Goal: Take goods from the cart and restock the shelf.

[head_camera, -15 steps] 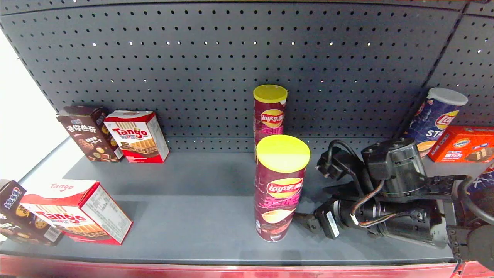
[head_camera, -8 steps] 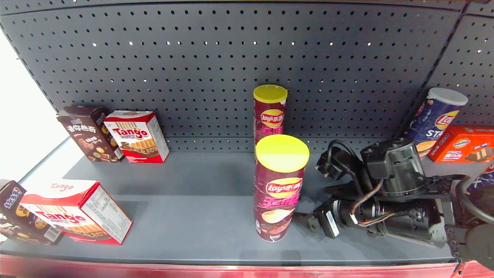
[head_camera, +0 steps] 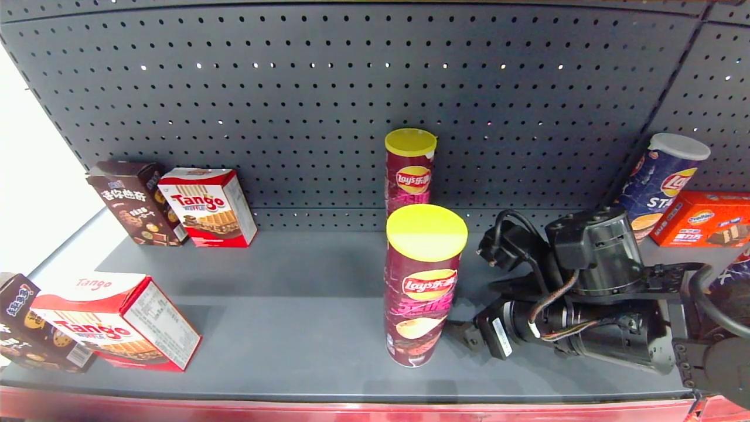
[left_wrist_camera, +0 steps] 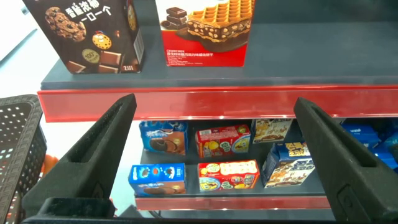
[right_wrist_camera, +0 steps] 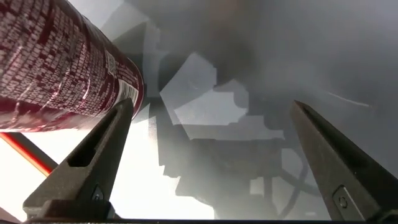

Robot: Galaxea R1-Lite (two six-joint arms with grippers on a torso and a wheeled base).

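Two maroon chip cans with yellow lids stand upright on the grey shelf (head_camera: pixel 281 316). The front can (head_camera: pixel 423 287) is near the shelf's middle, and the second can (head_camera: pixel 409 170) stands behind it at the pegboard. My right gripper (head_camera: pixel 477 313) lies low on the shelf just right of the front can, open. In the right wrist view the front can (right_wrist_camera: pixel 56 74) stands beside one finger, outside the gap of the right gripper (right_wrist_camera: pixel 211 106). My left gripper (left_wrist_camera: pixel 214 102) is open and holds nothing, facing a red shelf edge (left_wrist_camera: pixel 211 102).
Wafer boxes (head_camera: pixel 206 205) (head_camera: pixel 117 319) and dark cookie boxes (head_camera: pixel 133 202) stand at the shelf's left. A blue chip can (head_camera: pixel 662 179) and an orange box (head_camera: pixel 706 218) stand at the right. A black basket (left_wrist_camera: pixel 18 149) and lower rows of boxes (left_wrist_camera: pixel 221 158) are in the left wrist view.
My right arm has barely moved. The front can's top has edged a touch left. The rest has not moved.
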